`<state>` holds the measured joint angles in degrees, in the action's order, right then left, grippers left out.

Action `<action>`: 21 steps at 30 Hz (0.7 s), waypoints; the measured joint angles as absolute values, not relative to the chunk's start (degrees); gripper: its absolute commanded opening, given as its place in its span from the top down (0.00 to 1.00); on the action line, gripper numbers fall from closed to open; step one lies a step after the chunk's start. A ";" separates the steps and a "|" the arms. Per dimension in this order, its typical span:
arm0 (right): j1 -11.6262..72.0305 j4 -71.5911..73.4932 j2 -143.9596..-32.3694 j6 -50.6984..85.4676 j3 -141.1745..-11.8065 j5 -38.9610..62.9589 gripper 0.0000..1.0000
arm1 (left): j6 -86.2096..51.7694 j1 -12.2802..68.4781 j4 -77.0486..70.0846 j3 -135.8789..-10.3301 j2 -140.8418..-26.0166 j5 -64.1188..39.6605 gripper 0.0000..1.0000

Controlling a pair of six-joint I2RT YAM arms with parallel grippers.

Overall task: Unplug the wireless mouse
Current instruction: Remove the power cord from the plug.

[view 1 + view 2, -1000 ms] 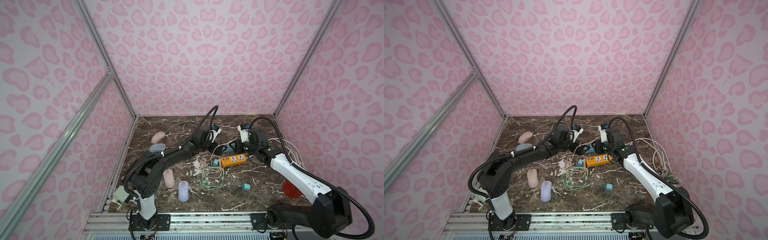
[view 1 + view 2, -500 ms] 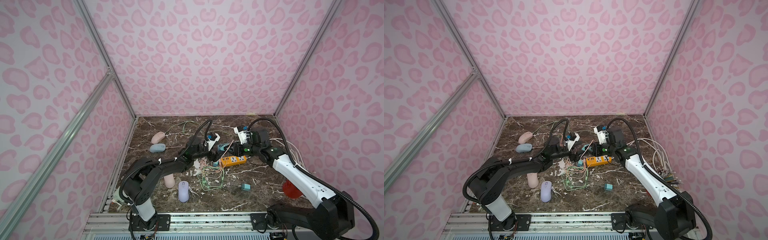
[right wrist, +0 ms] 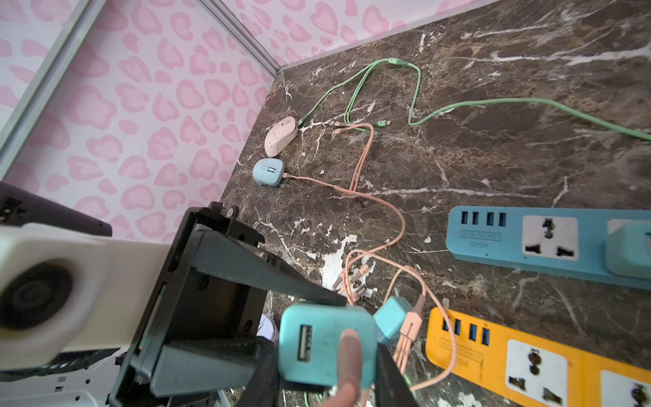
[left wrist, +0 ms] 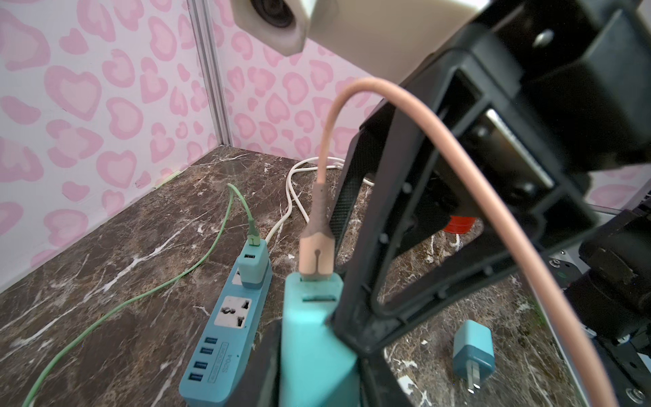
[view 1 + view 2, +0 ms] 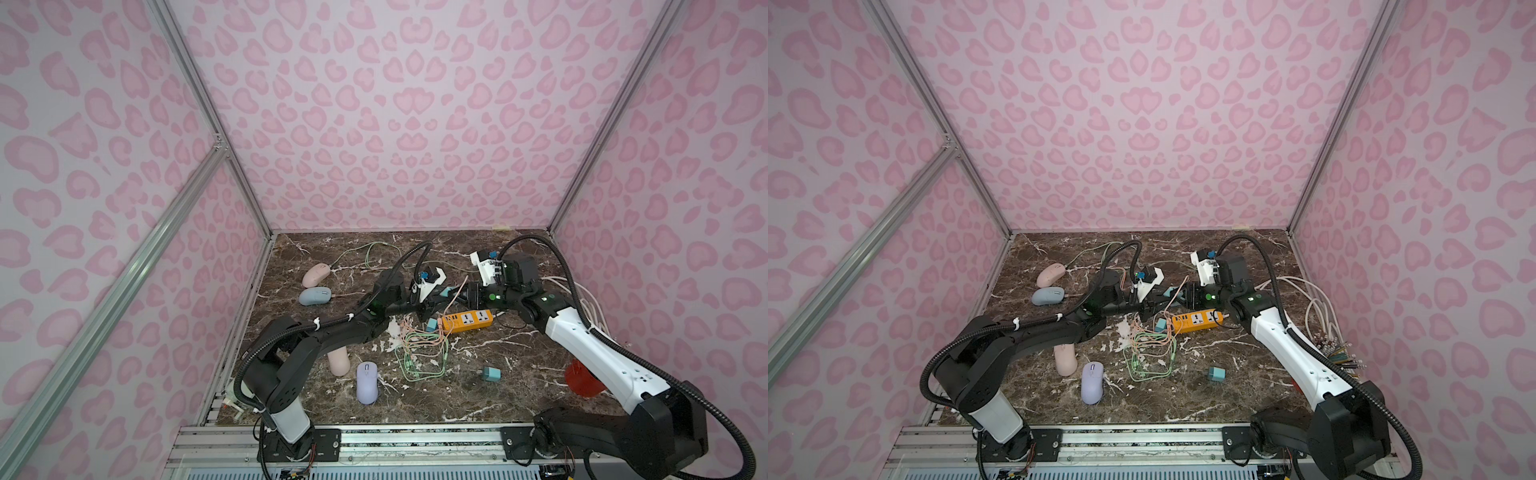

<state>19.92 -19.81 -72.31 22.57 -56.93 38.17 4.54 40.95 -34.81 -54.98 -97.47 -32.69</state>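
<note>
The right gripper [image 3: 326, 382] is holding a teal adapter [image 4: 313, 338] up off the counter [image 4: 123, 264]. Its jaws are partly spread and pinching the block across its longer side, probably to keep it steady with the port face turned outward. The left gripper [image 4: 317, 377] is meeting it from the opposite side, with its jaws pressed in on the adapter's thinner faces. A pink plug [image 4: 316, 253] is sitting in one port, and its pink cable [image 4: 352, 91] is arching away past the right gripper's frame. The blue mouse [image 3: 268, 171] is lying well apart from the arms, just beside a pink mouse [image 3: 280, 135], with a pink cable entering its front. So the arms are likely working at the charger end of that cable rather than at the mouse.

In both top views the adapter is showing only as a sliver between the two grippers. In the right wrist view the plug is blurring into a pink smear close to the lens. The jaws there are running off the picture's edge, so their exact contact is hard to read. The pink cable is forking and tangling near the orange strip [image 3: 528, 363], so tracing it end to end is uncertain.
</note>
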 measured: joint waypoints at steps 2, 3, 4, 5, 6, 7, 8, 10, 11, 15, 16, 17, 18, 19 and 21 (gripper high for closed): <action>19.75 -20.23 -72.34 21.96 -57.65 38.63 0.43 | 4.47 40.95 -33.93 -55.29 -97.14 -32.25 0.97; 19.75 -20.23 -72.27 21.41 -58.17 38.59 0.42 | 4.51 40.93 -33.30 -55.29 -97.10 -31.86 0.97; 19.64 -20.34 -72.20 21.37 -58.57 38.28 0.44 | 4.51 40.93 -32.84 -55.29 -97.10 -31.86 0.97; 19.42 -20.56 -72.12 21.26 -58.83 38.24 0.47 | 4.51 40.88 -32.38 -55.29 -97.10 -31.70 0.97; 19.16 -20.73 -71.99 21.17 -58.98 37.85 0.50 | 4.54 40.86 -31.83 -55.29 -97.10 -31.66 0.97; 18.94 -20.82 -71.81 21.12 -59.02 37.60 0.53 | 4.54 40.88 -31.38 -55.29 -97.10 -31.68 0.97; 18.68 -20.86 -71.55 20.97 -59.02 37.52 0.58 | 4.56 40.93 -30.96 -55.29 -97.10 -31.70 0.97; 18.31 -20.75 -71.09 20.86 -59.02 37.52 0.78 | 4.54 40.93 -30.44 -55.29 -97.10 -31.77 0.97; 18.24 -20.84 -70.87 20.88 -59.02 37.30 0.87 | 4.54 40.93 -30.39 -55.29 -97.10 -32.10 0.97; 17.67 -20.80 -70.08 21.45 -58.85 36.71 1.00 | 4.03 40.86 -31.70 -53.58 -96.49 -32.60 0.97; 17.41 -20.56 -69.80 21.43 -58.78 36.82 1.00 | 3.92 40.91 -31.77 -52.84 -96.40 -32.60 0.97; 17.08 -20.45 -69.49 21.41 -58.65 37.04 1.00 | 3.29 40.97 -31.81 -51.99 -96.33 -32.60 0.97; 16.71 -20.43 -69.30 21.41 -58.63 37.01 1.00 | 3.01 40.97 -31.77 -51.27 -96.29 -32.60 0.97; 16.40 -20.40 -69.21 21.50 -58.63 36.91 1.00 | 2.98 40.97 -31.73 -50.81 -96.23 -32.64 0.97; 16.01 -20.40 -69.14 21.43 -58.61 36.62 0.98 | 2.81 40.97 -31.73 -50.00 -95.88 -32.62 0.97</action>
<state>16.01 -20.40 -69.14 21.43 -58.61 36.62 2.81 40.97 -31.73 -50.00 -95.88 -32.62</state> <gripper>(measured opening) 0.066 0.317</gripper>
